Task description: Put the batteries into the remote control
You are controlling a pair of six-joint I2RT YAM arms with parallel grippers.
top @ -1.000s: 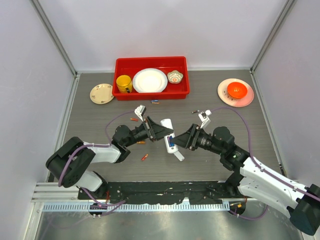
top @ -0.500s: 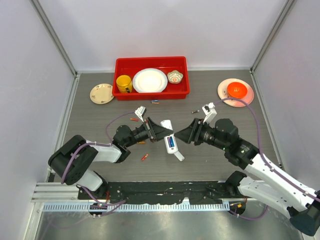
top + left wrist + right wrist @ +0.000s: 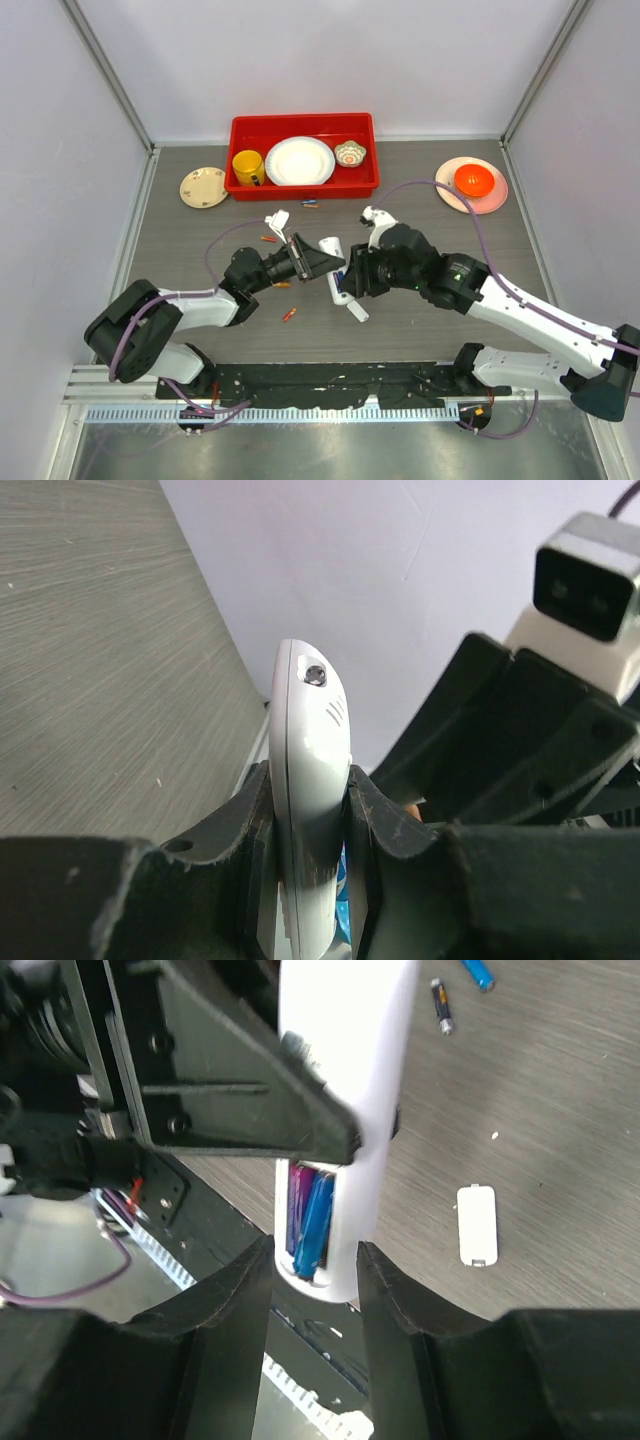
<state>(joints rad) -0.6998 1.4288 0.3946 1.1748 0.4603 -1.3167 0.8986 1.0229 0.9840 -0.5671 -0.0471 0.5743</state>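
Note:
My left gripper (image 3: 337, 265) is shut on the white remote control (image 3: 337, 272) and holds it on edge above the table; it also shows in the left wrist view (image 3: 310, 730), clamped between the fingers. The open compartment holds a blue and a purple battery (image 3: 313, 1222). My right gripper (image 3: 315, 1260) is open, its fingertips in front of the remote's open compartment; in the top view it (image 3: 350, 280) sits over the remote. Loose orange batteries (image 3: 283, 286) lie on the table left of the remote. A dark battery (image 3: 441, 1006) and a blue one (image 3: 478, 972) lie farther off.
The small white battery cover (image 3: 477, 1225) lies flat on the table beside the remote. A red tray (image 3: 300, 120) with a yellow mug, a white plate and a bowl stands at the back. A small plate (image 3: 204, 187) lies at back left, a pink plate (image 3: 445, 185) with an orange bowl at back right.
My right arm has swung left and forward, bringing its gripper from right of the remote to over its compartment end. The left gripper has kept hold of the remote in place.

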